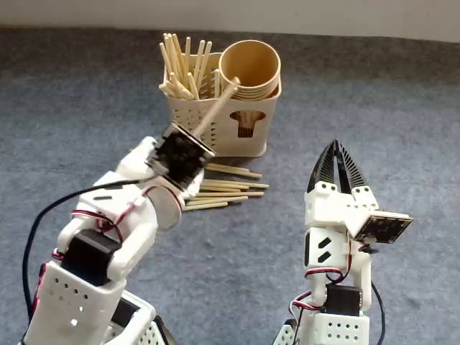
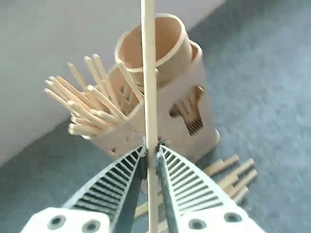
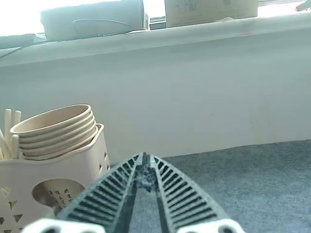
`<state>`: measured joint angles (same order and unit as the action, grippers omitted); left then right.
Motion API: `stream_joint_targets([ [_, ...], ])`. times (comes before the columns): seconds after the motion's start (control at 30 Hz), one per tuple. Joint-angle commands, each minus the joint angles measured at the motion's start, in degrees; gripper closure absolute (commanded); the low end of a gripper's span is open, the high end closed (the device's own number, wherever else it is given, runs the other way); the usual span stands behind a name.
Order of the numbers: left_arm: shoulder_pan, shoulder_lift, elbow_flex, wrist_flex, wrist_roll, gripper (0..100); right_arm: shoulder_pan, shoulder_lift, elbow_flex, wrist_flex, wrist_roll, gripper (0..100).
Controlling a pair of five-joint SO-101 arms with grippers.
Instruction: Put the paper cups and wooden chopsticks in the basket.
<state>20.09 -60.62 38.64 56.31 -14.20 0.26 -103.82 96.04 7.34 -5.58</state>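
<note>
1. The basket [image 1: 266, 136], near the worktop's far edge, holds the stacked cups [image 1: 250, 66]; that part looks done.
2. The left end effector [image 2: 150, 149] clamps one chopstick [image 2: 148, 73] angled over the basket. The right end effector [image 1: 336, 147], closed and empty, sits toward the near edge.
3. A bundle [image 1: 183, 68] already stands inside.
4. Loose chopsticks [image 1: 226, 188] just before the basket remain.

Left white plastic arm angled up and forward, wrist raised. Its black ribbed gripper [image 1: 197, 142] is tilted upward, jaws clamped on a single pale wooden chopstick [image 1: 216, 108]. Right white arm stands near its base. Its black ribbed gripper [image 1: 336, 148] points forward, jaws pressed together, nothing between them.
</note>
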Motion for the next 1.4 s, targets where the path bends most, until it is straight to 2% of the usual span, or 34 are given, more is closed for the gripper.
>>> stream_joint_targets([
  [0.0,-5.05,-0.92,-2.95,-14.42,4.31,99,0.22,0.40,8.75,0.22,-0.26,99.3],
  [0.27,-9.80,-0.84,-3.03,-34.29,10.99,99,0.22,0.40,8.75,0.22,-0.26,99.3],
  [0.4,-9.80,-0.13,-2.95,-40.00,10.90,99,0.22,0.22,8.75,0.22,-0.26,99.3],
  [0.57,-9.80,7.87,-6.99,-46.42,10.90,99,0.22,0.31,8.75,0.22,-0.26,99.3],
  [0.9,-9.89,31.60,-23.69,-46.86,11.08,99,0.22,0.22,8.75,0.22,-0.26,99.3],
  [1.13,-13.58,41.01,-25.54,-46.86,19.43,99,0.22,-0.04,8.75,0.22,-0.26,99.3],
  [1.37,-15.16,44.18,-24.92,-46.33,19.87,99,0.22,-0.04,8.75,0.22,-0.26,99.3],
])
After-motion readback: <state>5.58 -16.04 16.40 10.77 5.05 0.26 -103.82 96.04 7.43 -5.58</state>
